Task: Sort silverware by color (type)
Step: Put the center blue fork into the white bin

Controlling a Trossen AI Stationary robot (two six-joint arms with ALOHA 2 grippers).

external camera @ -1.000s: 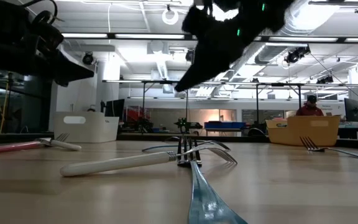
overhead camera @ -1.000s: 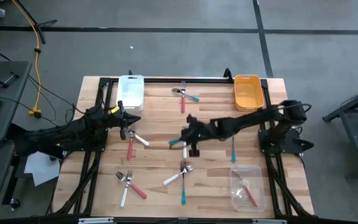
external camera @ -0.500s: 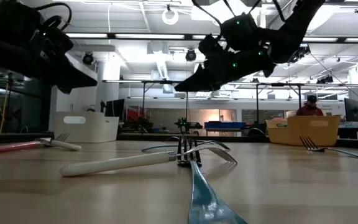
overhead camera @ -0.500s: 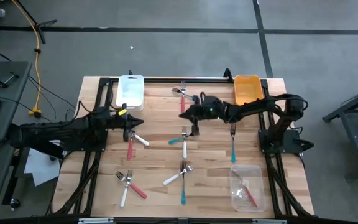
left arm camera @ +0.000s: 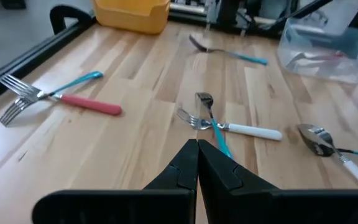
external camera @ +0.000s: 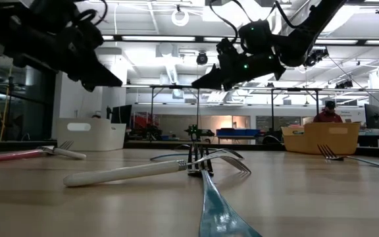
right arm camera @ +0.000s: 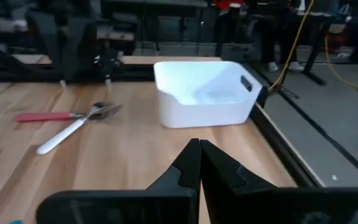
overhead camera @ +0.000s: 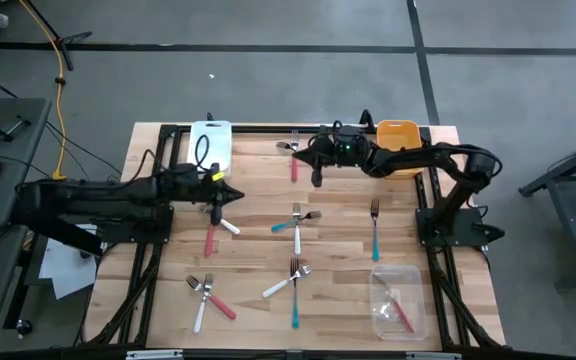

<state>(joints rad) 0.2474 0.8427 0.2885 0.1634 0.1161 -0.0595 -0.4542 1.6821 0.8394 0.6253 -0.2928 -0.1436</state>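
Silverware pieces with red, teal or white handles lie flat on the wooden table in crossed pairs: near the far edge [overhead camera: 294, 155], by the left gripper [overhead camera: 214, 230], at the centre [overhead camera: 296, 221], toward the near edge [overhead camera: 293, 283] and near-left [overhead camera: 206, 296]. A single teal fork [overhead camera: 375, 230] lies to the right. My left gripper [overhead camera: 230, 195] [left arm camera: 197, 146] hovers shut above the table's left half and holds nothing. My right gripper [overhead camera: 306, 155] [right arm camera: 194, 144] hangs shut over the far-edge pair, pointing toward the white bin [right arm camera: 204, 93], also empty.
A white bin [overhead camera: 210, 146] stands at the far left and an orange bin [overhead camera: 399, 146] at the far right. A clear bin [overhead camera: 396, 300] at the near right holds a red-handled piece. A black frame [overhead camera: 268, 127] rims the table. A person shows far off in the low view [external camera: 328, 113].
My right gripper has swung from above the table's centre toward the far edge, staying shut and empty. My left gripper has moved a little toward the table's right, also shut. No silverware has shifted.
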